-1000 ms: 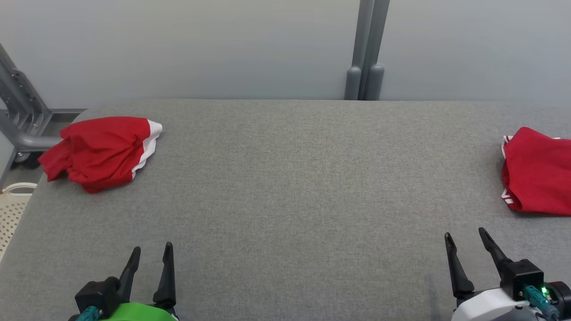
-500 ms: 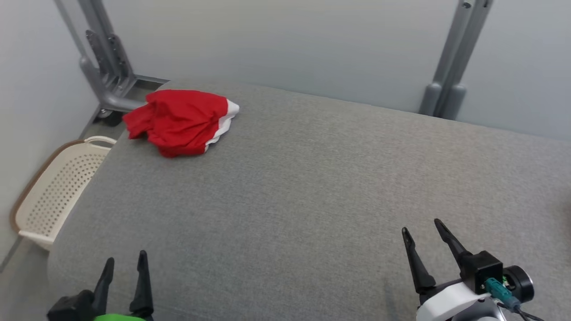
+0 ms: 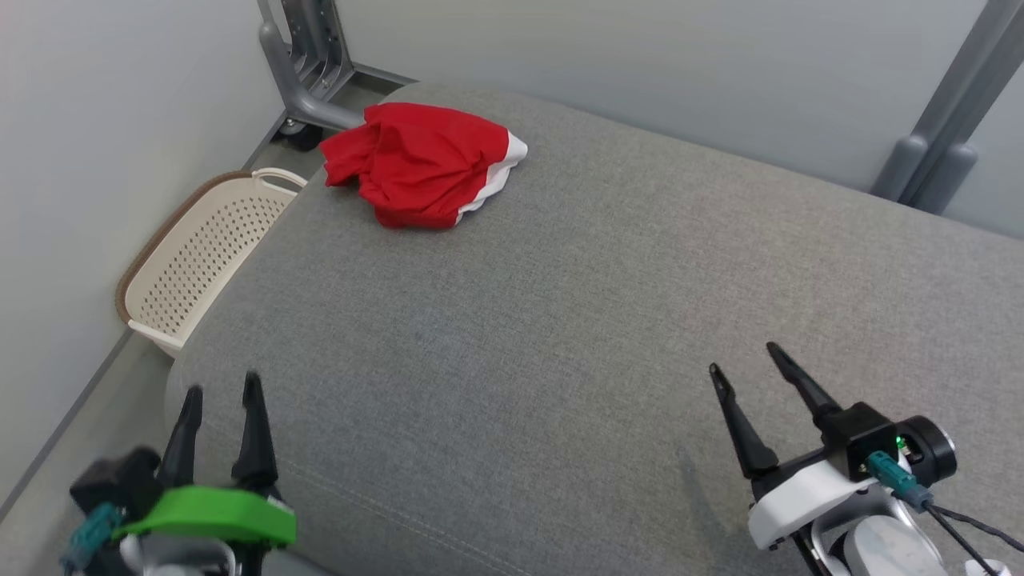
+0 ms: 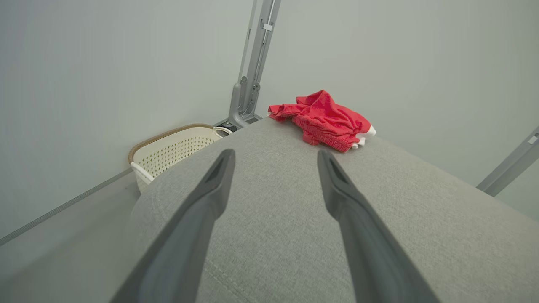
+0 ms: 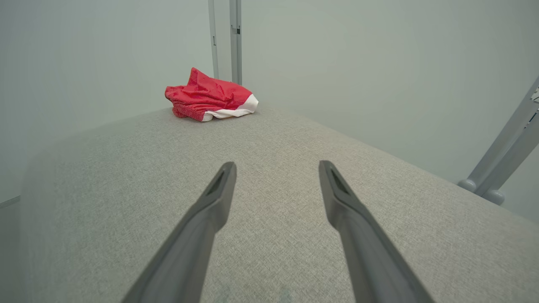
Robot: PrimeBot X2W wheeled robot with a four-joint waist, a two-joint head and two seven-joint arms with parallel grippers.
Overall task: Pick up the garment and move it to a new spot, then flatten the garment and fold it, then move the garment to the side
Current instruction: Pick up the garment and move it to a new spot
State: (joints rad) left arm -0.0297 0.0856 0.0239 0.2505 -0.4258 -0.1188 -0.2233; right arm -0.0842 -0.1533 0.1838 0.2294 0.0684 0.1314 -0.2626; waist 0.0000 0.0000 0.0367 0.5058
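Here, left gripper (image 3: pixel 224 384) spread wide, empty, right gripper (image 3: pixel 742 357) likewise, garment (image 3: pixel 424 156) well apart.

No legible text, label, brand or no. in any view; red-and-white garment (image 3: pixel 420 160) and cream perforated basket (image 3: pixel 200 248) carry no readable print.
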